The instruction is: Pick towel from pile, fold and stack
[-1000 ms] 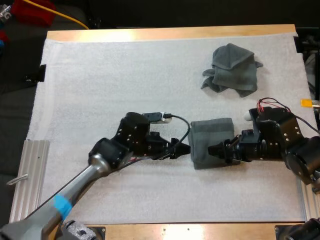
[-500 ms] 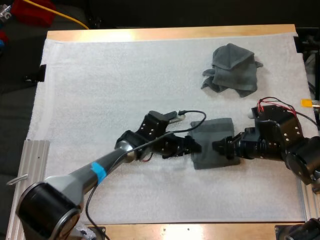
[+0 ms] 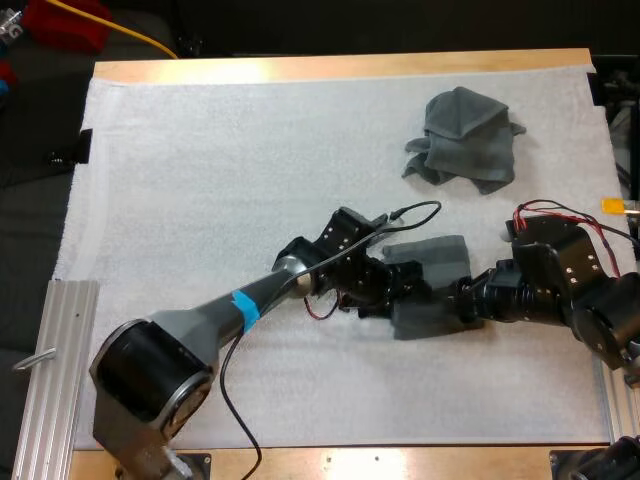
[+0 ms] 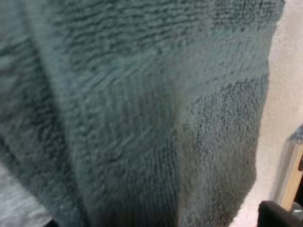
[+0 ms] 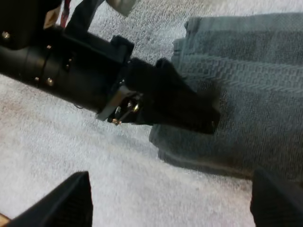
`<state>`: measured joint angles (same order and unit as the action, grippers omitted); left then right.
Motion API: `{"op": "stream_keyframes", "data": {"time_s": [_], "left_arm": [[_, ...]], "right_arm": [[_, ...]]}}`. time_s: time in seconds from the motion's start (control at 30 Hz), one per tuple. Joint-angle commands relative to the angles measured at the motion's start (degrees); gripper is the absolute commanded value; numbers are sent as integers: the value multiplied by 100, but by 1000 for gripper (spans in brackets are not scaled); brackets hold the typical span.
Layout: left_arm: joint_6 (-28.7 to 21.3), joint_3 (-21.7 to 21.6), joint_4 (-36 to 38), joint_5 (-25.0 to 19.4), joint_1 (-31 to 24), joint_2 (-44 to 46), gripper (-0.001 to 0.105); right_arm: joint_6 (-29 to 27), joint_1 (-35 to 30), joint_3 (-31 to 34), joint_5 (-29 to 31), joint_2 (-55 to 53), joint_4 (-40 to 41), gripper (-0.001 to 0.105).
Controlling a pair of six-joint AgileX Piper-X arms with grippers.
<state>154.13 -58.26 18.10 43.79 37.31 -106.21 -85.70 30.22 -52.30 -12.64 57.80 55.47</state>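
Observation:
A folded dark grey-green towel (image 3: 440,262) lies flat on the white mat (image 3: 200,180), right of centre. My left gripper (image 3: 410,286) rests on the towel's near left part, and the left wrist view looks straight onto the towel's weave (image 4: 142,104). My right gripper (image 3: 458,299) stands at the towel's near right edge. Its two fingers (image 5: 75,198) are wide apart and low over the mat by the towel's edge (image 5: 236,118), so my right gripper (image 5: 170,178) is open. The left gripper (image 5: 189,111) presses down on the towel ahead of it. A crumpled towel (image 3: 465,138) lies at the far right.
An aluminium rail (image 3: 55,360) runs along the mat's left edge. The table's wooden border (image 3: 340,68) frames the mat at the far side. The mat's left half is bare.
My left gripper has slid right from beside the towel's left edge onto the towel. My right gripper has drawn back to the right, off the towel's middle. The towel's near edge has shifted slightly.

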Motion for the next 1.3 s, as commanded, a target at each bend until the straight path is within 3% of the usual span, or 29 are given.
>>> {"op": "stream_keyframes", "data": {"time_s": [0.0,0.03,0.07,0.1,0.17,0.27,0.3,0.5,0.67,0.7,0.73,0.9,0.93,1.27], "left_arm": [[36,-132,189,128,33,-44,70],[36,-176,249,155,33,-65,70],[36,-227,319,139,33,-96,62],[36,-227,322,107,51,-96,47],[17,-227,322,85,50,-96,31],[-183,-227,346,97,50,-96,16],[-546,-227,451,153,50,-71,0],[-1583,-271,1171,61,-33,107,0],[-2969,-484,2484,-648,-520,617,0],[-3056,-524,2647,-712,-565,646,0],[-3662,-712,3382,-1079,-843,755,0],[-4675,-996,4577,-2012,-1351,964,0],[-5129,-1094,5082,-2666,-1662,1176,0],[-5856,-1095,5610,-4272,-2396,1922,0]], "right_arm": [[-42,12,-23,8,-81,38,67],[-39,12,-34,8,-98,38,67],[-41,12,-56,8,-196,38,67],[-41,12,-55,8,-282,38,67],[-41,12,-55,8,-367,38,67],[39,12,-55,8,-420,50,67],[148,12,-55,-17,-437,69,67],[319,12,-55,-316,-437,91,67],[366,12,-55,-453,-437,91,67],[366,12,-55,-453,-437,91,67],[381,12,-55,-512,-437,91,67],[411,12,-55,-692,-437,90,67],[411,12,-55,-702,-437,50,67],[411,12,-55,-824,-437,5,67]]}}
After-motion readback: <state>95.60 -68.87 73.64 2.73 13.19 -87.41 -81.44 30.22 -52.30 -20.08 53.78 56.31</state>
